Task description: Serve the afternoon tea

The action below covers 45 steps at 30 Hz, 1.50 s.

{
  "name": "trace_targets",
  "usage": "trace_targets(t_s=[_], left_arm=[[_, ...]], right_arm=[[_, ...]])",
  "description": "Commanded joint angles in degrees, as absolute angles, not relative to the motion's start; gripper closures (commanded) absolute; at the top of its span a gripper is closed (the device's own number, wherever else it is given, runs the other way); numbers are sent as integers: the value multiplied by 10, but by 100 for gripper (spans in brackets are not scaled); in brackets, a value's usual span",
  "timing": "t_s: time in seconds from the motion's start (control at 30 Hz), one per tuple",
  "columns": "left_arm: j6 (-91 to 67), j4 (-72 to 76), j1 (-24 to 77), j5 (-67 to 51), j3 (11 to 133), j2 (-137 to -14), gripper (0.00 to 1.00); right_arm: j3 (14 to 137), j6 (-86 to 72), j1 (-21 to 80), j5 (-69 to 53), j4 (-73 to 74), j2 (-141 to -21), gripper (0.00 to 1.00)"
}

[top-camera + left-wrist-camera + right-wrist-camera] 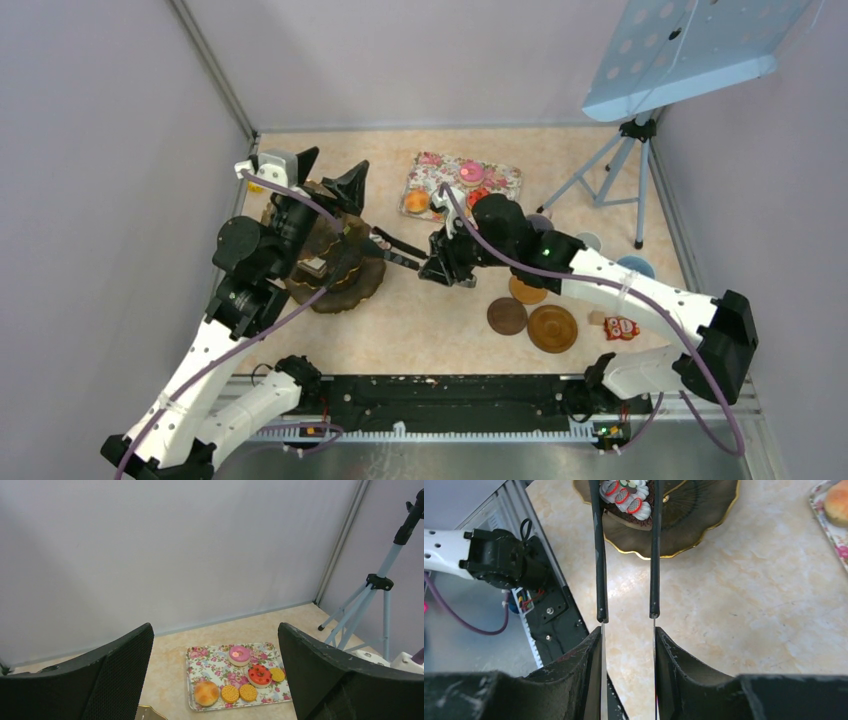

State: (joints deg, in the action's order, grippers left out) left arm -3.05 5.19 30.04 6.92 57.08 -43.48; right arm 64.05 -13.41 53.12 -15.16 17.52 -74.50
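Black right fingers (684, 680): mine, pressed nearly together on the handle end of the black tongs (597, 555), one tong arm against each inner face.
Reach of the tongs: both arms run out from me over the tabletop (734, 610) to the gold-rimmed dark plate (694, 515).
Cream-topped cake (626, 497): chocolate base, white cream with red-ringed slices, sitting between the two tong arms over the plate. The tong tips are cut off by the edge of my wrist view, so I cannot tell whether the cake is lifted or resting.
Left fingers (110, 680): spread wide with nothing between them, raised beyond the plate and facing the rose-patterned tray (212, 667).
On the tray: a pink cake (239, 655) at the back, a red cake (259, 675) just in front of it, a round bun (206, 693) at the near left corner, and three orange biscuits (230, 694). Two biscuits lie side by side next to the bun and one lies right of the red cake.
Cups: lilac mug (540, 222), small white cup (588, 241) and light-blue mug (636, 266) stand on the tabletop right of the tray, the lilac one partly hidden by my right arm.
Brown discs (552, 328): three lying flat on the tabletop, close together beside my right forearm.
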Motion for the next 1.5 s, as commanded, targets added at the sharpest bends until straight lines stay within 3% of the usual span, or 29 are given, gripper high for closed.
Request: trace_targets(t_s=[0.0,0.83,1.07,1.47], left_arm=[[-30,72,297,68,570,-428,1],[-37,74,298,63,569,-411,1],[-38,75,297,62,570,-410,1],[-37,75,298,62,570,-413,1]], right_arm=[[678,-102,543,-179,165,-756,87],[834,-76,583,-142,226,-919,87],[861,-64,589,-134,238,-948,83],[868,-24,604,-110,262,-964,66]])
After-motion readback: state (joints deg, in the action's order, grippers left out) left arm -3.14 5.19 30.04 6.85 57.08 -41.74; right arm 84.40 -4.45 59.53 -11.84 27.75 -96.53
